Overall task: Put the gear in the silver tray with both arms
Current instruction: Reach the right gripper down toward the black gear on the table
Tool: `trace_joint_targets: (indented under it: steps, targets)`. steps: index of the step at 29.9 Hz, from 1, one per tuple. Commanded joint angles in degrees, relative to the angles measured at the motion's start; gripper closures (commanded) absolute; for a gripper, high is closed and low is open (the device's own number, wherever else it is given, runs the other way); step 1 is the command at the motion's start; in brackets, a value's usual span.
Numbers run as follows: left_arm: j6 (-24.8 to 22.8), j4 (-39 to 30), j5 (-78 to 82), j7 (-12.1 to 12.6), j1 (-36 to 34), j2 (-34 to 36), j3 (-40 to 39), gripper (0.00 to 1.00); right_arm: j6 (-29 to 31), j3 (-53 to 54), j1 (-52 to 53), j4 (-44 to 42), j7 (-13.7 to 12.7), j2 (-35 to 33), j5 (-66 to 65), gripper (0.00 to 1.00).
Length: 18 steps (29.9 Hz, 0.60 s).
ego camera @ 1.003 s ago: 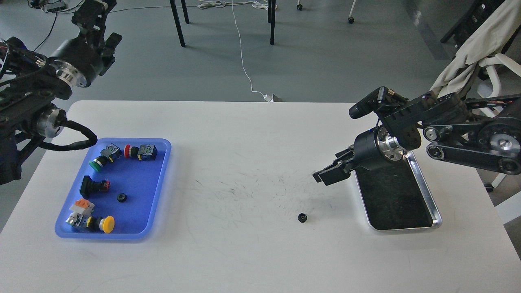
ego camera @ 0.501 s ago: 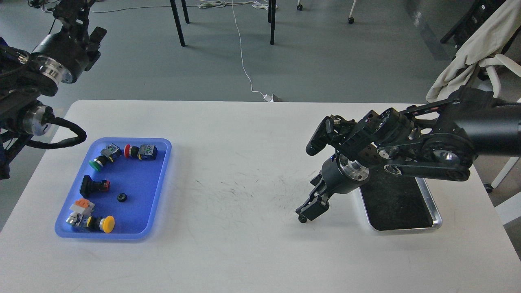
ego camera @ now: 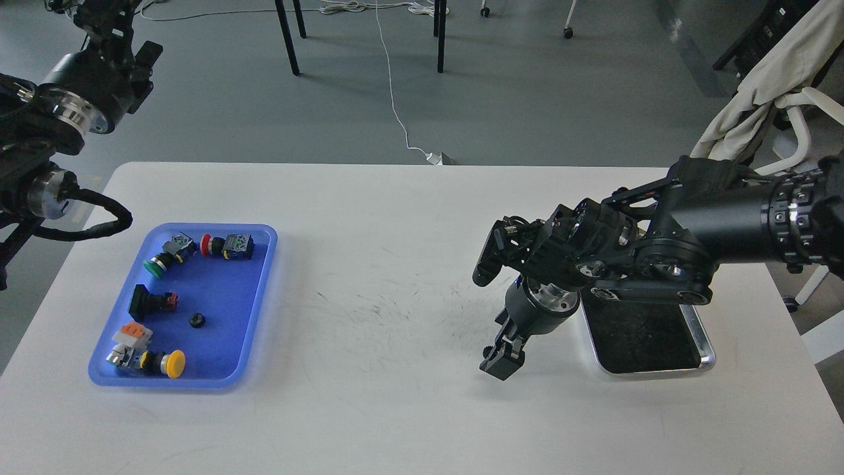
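- Your right pincer (ego camera: 502, 365) points down at the counter (ego camera: 395, 231), just left of the silver tray (ego camera: 707, 343); its tip is at or just above the surface.
- The fingers are dark and bunched together from this angle, so you cannot tell whether they are spread or pressed together.
- The gear that lies on the open counter is almost hidden: only a small dark knob (ego camera: 486, 349) peeks out at the pincer's lower left edge, and you cannot tell if it is pinched.
- The silver tray sits near the counter's right side; its near rim and right rim show, while the right arm's forearm and wrist cover its far half.
- Between the pincer and the tray's left rim lies a short strip of bare counter.
- The wide middle of the counter, scuffed with dark marks, is open between the two trays.
- The blue tray (ego camera: 264, 264) is at the left, close to the counter's left edge, holding push buttons and a small black gear (ego camera: 196, 320).
- Your left pincer (ego camera: 99, 13) is raised beyond the counter's far left corner, cut by the top of the view; you cannot tell its state.
- A broad band of bare counter runs along the near edge.
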Motion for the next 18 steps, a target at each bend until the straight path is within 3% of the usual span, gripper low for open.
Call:
trace_joint_targets:
  steps: [1,9,18]
  targets:
    - [0.04,0.01,0.00,0.00,0.00,0.22,0.01,0.02,0.10,-0.27,0.41,0.02,0.79,0.28,-0.06,0.21]
    - [0.04,0.01,0.00,0.00,0.18,0.22,0.01,0.02,0.10,-1.24,0.24,-1.30,1.32,2.91,-0.15,0.28]
    - [0.04,0.01,0.00,0.00,0.35,0.39,0.01,0.02,0.19,-3.17,0.76,-1.48,1.94,3.71,-0.15,0.28]
